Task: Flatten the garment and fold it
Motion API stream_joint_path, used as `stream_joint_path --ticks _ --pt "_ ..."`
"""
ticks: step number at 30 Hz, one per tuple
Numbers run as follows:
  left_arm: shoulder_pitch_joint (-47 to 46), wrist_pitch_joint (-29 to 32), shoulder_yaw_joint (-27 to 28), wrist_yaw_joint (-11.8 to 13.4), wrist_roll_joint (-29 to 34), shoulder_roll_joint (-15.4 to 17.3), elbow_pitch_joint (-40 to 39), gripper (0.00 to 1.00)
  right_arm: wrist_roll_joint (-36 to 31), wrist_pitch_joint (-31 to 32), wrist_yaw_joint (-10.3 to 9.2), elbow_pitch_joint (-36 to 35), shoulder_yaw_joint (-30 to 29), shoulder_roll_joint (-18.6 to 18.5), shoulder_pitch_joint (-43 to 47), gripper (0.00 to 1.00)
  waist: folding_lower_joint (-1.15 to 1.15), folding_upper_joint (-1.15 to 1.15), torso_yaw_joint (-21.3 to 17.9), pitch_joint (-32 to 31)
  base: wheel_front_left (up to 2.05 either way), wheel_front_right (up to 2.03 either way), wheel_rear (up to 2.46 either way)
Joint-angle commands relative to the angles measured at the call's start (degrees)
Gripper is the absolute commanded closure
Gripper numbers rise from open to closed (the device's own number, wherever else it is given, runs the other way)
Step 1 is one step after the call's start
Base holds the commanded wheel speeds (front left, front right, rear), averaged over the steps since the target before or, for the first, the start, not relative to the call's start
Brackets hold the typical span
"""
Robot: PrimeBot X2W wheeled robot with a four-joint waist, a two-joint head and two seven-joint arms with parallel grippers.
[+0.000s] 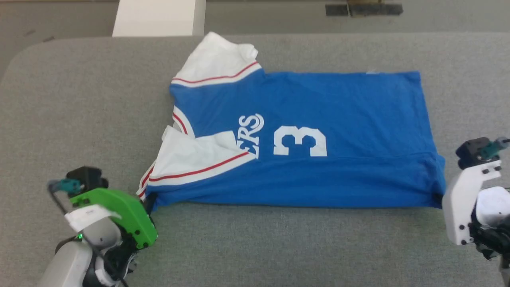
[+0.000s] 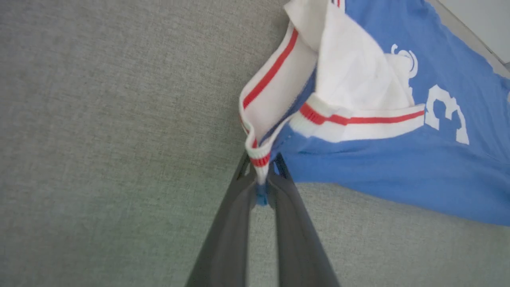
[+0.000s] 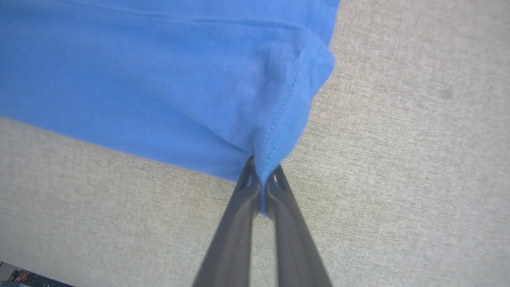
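Note:
The garment (image 1: 326, 111), a royal-blue jersey with white red-striped sleeves and a white 3, lies sideways on the grey table, its near long edge folded over the chest. My left gripper (image 1: 148, 203) is shut on the garment's near-left corner; the left wrist view shows the dark fingers (image 2: 239, 207) pinching the red-striped white trim and blue cloth (image 2: 358, 167). My right gripper (image 1: 438, 198) is shut on the near-right hem corner; in the right wrist view its fingers (image 3: 285, 207) clamp the stitched blue hem (image 3: 279, 131).
A grey fabric-covered table (image 1: 279, 247) carries the work, with bare cloth surface in front of the garment and to both sides. A white box (image 1: 159, 18) stands beyond the far edge, on the floor behind the table.

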Motion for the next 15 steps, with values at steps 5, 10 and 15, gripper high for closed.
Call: stream_joint_path --ticks 5,10,15 --pt "6.20 -0.77 2.92 2.14 -2.14 0.79 -3.97 1.00 0.75 0.41 -0.09 -2.34 -3.05 -0.78 4.30 1.00 0.00 0.00 0.36 -5.24 0.00 0.00 0.00" --pt "12.37 -0.23 3.46 3.98 -3.19 1.00 -6.79 1.00 1.40 1.70 -0.09 -3.80 -4.38 -0.51 8.82 1.00 0.00 0.00 0.68 -6.54 0.00 0.00 0.00" --pt "16.83 -0.15 3.09 4.59 -4.65 -0.32 -6.18 1.00 1.53 2.58 -0.09 -3.34 -4.86 0.87 12.24 1.00 0.00 0.00 0.96 -6.48 0.00 0.00 0.00"
